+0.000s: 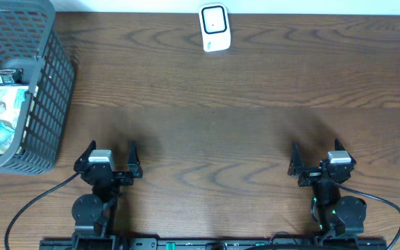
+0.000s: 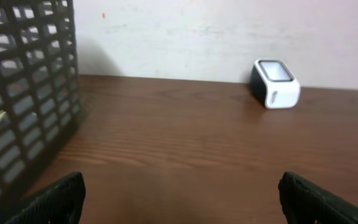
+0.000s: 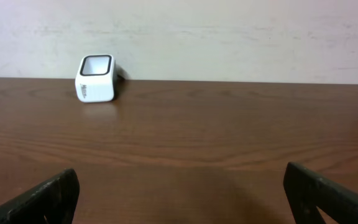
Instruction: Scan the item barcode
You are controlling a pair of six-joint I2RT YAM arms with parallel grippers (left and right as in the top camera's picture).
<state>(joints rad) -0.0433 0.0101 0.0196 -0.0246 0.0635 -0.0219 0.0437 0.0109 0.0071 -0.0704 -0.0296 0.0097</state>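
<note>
At table [image 1: 255,97] far edge: scanner [image 1: 214,28] upright, window facing up.

I read the light as even and moderately dim, falling from above onto the table [image 1: 255,90]. Two soft shadows lie well in front of the scanner [image 1: 214,28], one to each side. In wrist views, the scanner is sharp; the basket [image 2: 23,106] left of it blurs.
</note>
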